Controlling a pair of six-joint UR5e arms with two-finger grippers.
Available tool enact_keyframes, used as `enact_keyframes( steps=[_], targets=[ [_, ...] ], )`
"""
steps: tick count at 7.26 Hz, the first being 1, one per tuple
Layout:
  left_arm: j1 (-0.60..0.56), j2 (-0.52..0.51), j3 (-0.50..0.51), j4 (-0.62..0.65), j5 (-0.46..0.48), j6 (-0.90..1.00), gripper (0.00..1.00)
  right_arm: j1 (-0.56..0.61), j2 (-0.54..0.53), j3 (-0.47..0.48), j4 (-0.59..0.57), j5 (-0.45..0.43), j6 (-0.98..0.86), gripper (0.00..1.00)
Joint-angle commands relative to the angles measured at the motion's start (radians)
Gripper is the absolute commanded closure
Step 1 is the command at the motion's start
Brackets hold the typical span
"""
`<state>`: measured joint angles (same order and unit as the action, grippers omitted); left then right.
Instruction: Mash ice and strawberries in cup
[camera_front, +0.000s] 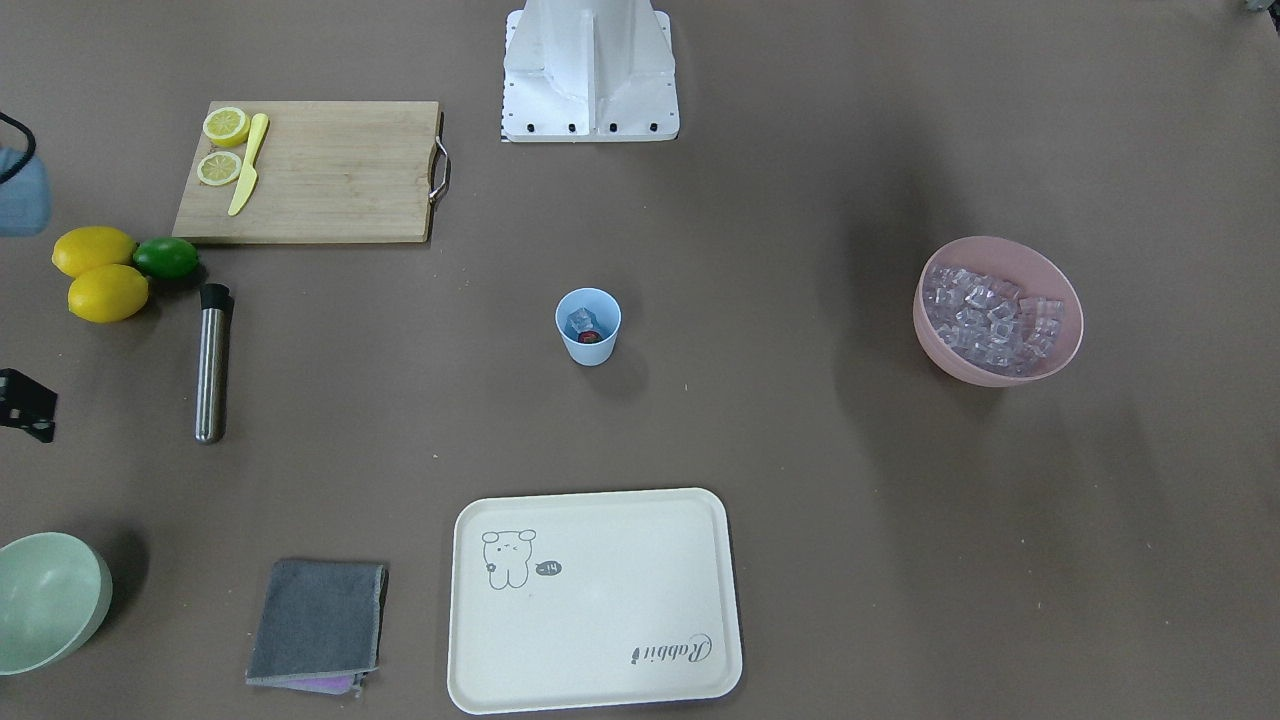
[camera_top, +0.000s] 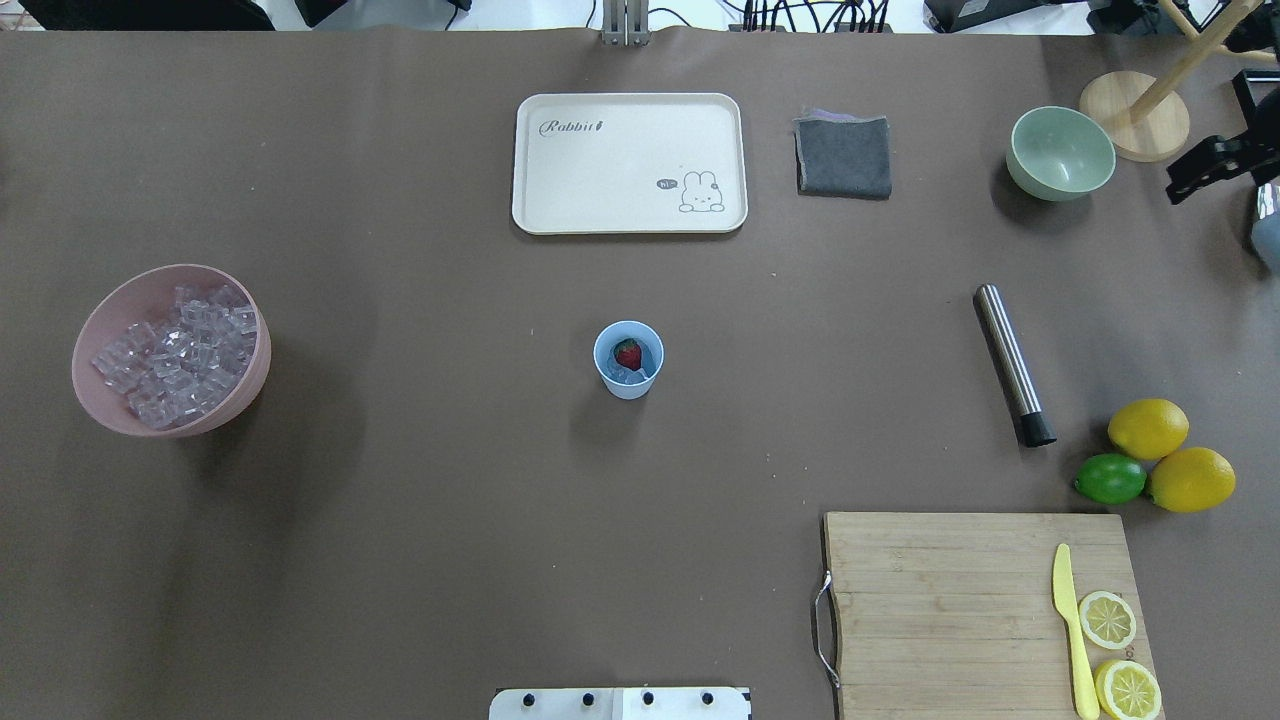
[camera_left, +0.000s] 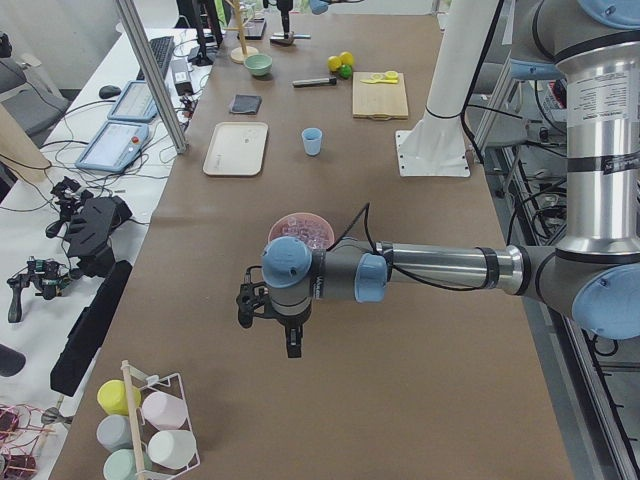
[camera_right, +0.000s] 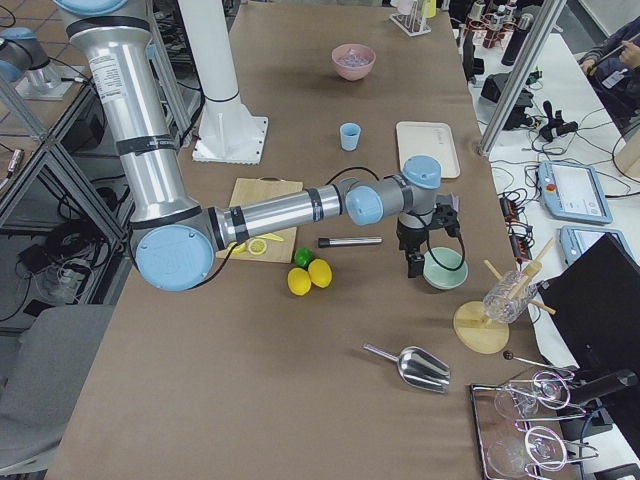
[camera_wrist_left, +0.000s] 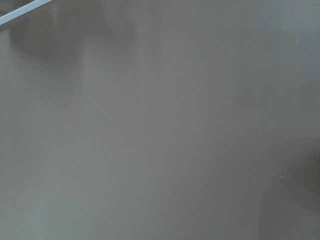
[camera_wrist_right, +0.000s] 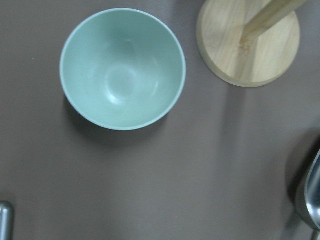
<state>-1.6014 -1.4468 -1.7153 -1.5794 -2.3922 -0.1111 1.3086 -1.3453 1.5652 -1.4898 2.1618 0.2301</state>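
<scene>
The light blue cup (camera_front: 588, 338) stands upright mid-table, also in the overhead view (camera_top: 610, 375). In it lie a red strawberry (camera_top: 628, 353) and a few clear ice cubes (camera_front: 579, 320). More ice (camera_front: 990, 315) fills the pink bowl (camera_top: 255, 375). My left gripper (camera_left: 280, 335) hangs over bare table near the pink bowl, seen only from the side, so I cannot tell its state. My right gripper (camera_right: 415, 262) hovers over the pale green bowl (camera_wrist_right: 122, 67), far from the cup; only its dark edge (camera_top: 1195, 175) shows overhead, state unclear.
A steel muddler with a black end (camera_top: 1012, 365) lies right of the cup. A cutting board (camera_top: 950, 610) holds a yellow knife and lemon halves. Two lemons and a lime (camera_top: 1110, 478), a cream tray (camera_top: 560, 205), a grey cloth (camera_top: 843, 155), a wooden stand (camera_wrist_right: 250, 45) and a metal scoop (camera_right: 420, 368) are around.
</scene>
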Motion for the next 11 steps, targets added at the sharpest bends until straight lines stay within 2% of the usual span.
enact_keyframes(
  steps=[1, 3, 6, 11],
  targets=[
    [-0.025, 0.016, 0.006, -0.002, 0.002, 0.001, 0.02, 0.14, -0.086, -0.016, -0.024, -0.002, -0.163, 0.0],
    [-0.025, 0.029, 0.005, -0.004, 0.001, 0.002, 0.02, 0.205, -0.132, -0.013, -0.145, -0.002, -0.221, 0.0],
    [-0.025, 0.032, 0.005, -0.005, 0.002, 0.004, 0.02, 0.244, -0.17, -0.017, -0.152, 0.027, -0.21, 0.0],
    [-0.026, 0.049, -0.009, -0.008, 0.001, 0.008, 0.02, 0.242, -0.198, 0.052, -0.142, 0.018, -0.221, 0.0]
  ],
)
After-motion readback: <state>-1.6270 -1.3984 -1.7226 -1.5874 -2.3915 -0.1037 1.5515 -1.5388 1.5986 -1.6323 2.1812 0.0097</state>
